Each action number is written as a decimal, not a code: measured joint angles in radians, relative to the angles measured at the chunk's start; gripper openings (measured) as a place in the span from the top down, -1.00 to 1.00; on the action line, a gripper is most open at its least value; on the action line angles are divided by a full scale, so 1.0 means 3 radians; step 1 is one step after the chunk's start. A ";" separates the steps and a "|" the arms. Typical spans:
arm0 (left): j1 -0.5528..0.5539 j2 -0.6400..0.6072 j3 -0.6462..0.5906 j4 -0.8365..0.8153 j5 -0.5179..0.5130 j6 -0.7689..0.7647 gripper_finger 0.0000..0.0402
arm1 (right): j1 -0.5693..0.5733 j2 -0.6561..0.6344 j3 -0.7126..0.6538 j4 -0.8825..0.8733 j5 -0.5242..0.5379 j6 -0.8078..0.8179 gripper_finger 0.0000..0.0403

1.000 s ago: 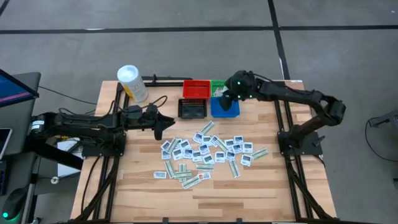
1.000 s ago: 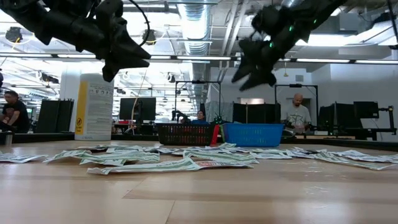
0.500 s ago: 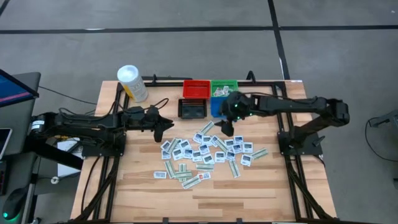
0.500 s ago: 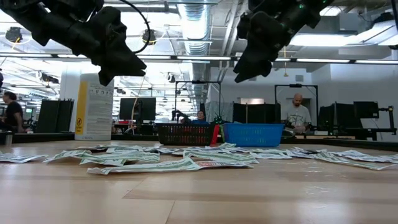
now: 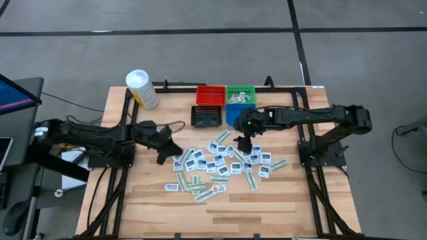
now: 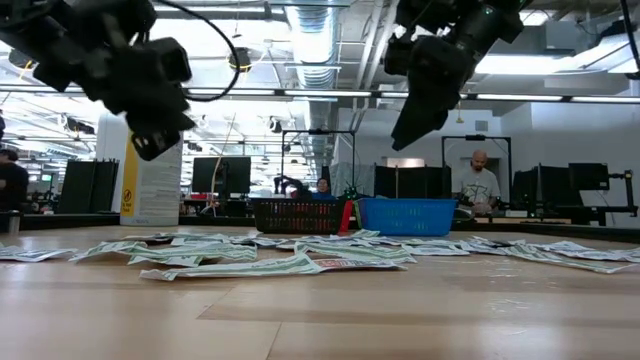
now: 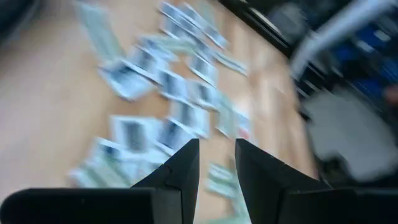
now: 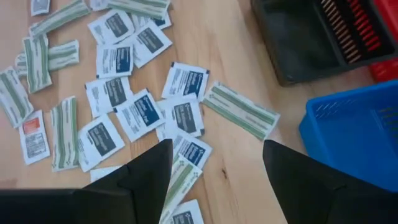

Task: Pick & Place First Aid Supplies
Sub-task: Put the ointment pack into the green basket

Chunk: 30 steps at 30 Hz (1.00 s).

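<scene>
Below right gripper (image 5: pixel 241 144): first aid supplies (image 5: pixel 220 165) scattered flat on table (image 5: pixel 280 200), square white packets with dark print mixed with narrow pale green strips. Right arm stretched across from its side, gripper tilted down above pile's edge nearest blue bin (image 5: pixel 236 115), fingers wide apart, empty. Left gripper (image 5: pixel 167 152) just beside pile's opposite edge, angled down, fingers parted by narrow gap, nothing between. Black bin (image 5: pixel 206 117), red bin (image 5: pixel 210 95), green bin (image 5: pixel 240 95) beyond right gripper.

White square packets (image 5: pixel 221 160) carry dark blue print; narrow strips (image 8: pixel 240 110) are pale green and white. The bins are red (image 5: pixel 210 96), green (image 5: pixel 240 91), black (image 5: pixel 206 117) and blue (image 8: pixel 356 134). The desk (image 5: pixel 280 200) is light wood.
</scene>
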<state>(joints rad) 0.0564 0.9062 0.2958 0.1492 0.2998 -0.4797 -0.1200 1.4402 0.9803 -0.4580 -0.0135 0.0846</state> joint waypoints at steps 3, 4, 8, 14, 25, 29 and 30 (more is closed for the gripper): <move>-0.0278 0.0000 0.0000 0.0002 0.0160 0.0001 0.48 | 0.0000 -0.0001 0.0001 -0.0069 0.0001 -0.0031 -0.21; -0.0389 0.0000 0.0000 0.0003 0.0191 0.0001 0.48 | 0.0000 -0.0001 0.0001 -0.0082 0.0001 -0.0044 -0.21; -0.0849 0.0000 0.0000 -0.0006 0.0181 -0.0095 0.48 | 0.0000 -0.0001 0.0001 -0.0156 0.0061 -0.0056 -0.21; -0.1376 0.0000 0.0001 -0.0384 -0.0170 -0.0613 0.48 | 0.0000 -0.0001 0.0001 -0.0210 0.0065 -0.0158 -0.21; -0.1989 0.0013 0.0001 -0.0966 -0.1104 -0.1394 0.48 | -0.0023 -0.0001 0.0001 -0.0211 0.0071 -0.0323 -0.21; -0.2064 0.0144 0.0001 -0.0968 -0.1210 -0.1397 0.48 | -0.0056 -0.0001 0.0001 -0.0209 0.0072 -0.0364 -0.21; -0.2081 0.0201 0.0001 -0.0968 -0.1211 -0.1396 0.48 | -0.0068 -0.0001 0.0001 -0.0208 0.0072 -0.0371 -0.21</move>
<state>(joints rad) -0.5678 0.9666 0.2962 -0.1411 -0.0635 -0.8986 -0.1405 1.4399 0.9806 -0.5204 0.0082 -0.0266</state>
